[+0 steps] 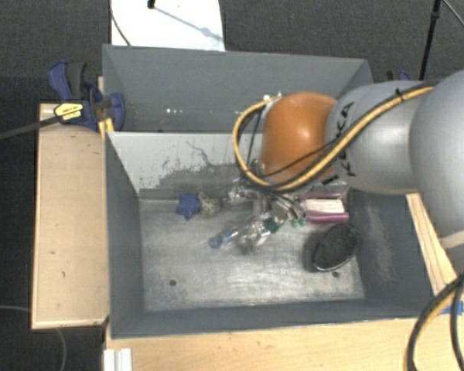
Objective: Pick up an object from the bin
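One pick, with nothing raised clear of the bin floor.
A small blue and silver piece lies near the middle of the floor, just left of the gripper, which is down low there; whether it is spread, pressed together or pinching anything cannot be told. Farther left are a blue scrap and a pale lump. To the right are a pink flat pack and a black oval brush. Judging by this, the grasp and lift out of the grey bin are both left to do.
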Available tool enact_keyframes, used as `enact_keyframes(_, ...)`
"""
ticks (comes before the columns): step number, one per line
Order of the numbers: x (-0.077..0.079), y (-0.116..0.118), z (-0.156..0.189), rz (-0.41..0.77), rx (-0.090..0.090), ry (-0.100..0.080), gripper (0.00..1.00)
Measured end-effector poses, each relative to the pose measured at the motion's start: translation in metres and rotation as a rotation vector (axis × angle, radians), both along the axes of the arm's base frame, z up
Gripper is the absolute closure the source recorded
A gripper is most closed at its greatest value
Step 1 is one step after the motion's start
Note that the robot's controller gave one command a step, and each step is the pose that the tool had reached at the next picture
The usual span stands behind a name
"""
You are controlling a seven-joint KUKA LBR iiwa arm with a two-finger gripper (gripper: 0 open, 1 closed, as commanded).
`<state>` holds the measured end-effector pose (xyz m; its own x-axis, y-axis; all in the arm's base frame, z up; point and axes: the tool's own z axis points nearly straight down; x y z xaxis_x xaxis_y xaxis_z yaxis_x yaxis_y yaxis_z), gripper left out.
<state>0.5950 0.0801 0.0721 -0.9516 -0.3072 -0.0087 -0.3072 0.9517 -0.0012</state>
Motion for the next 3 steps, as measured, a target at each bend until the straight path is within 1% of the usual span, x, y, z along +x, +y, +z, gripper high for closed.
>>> enact_keyframes(1, 0.001, 0.0, 0.002, -0.011, 0.001, 0.002, 0.0)
enact_keyframes(2, 0.003, 0.001, 0.004, -0.017, 0.003, -0.003, 1.0)
enact_keyframes(3, 0.005, 0.001, 0.037, -0.023, 0.001, 0.002, 1.0)
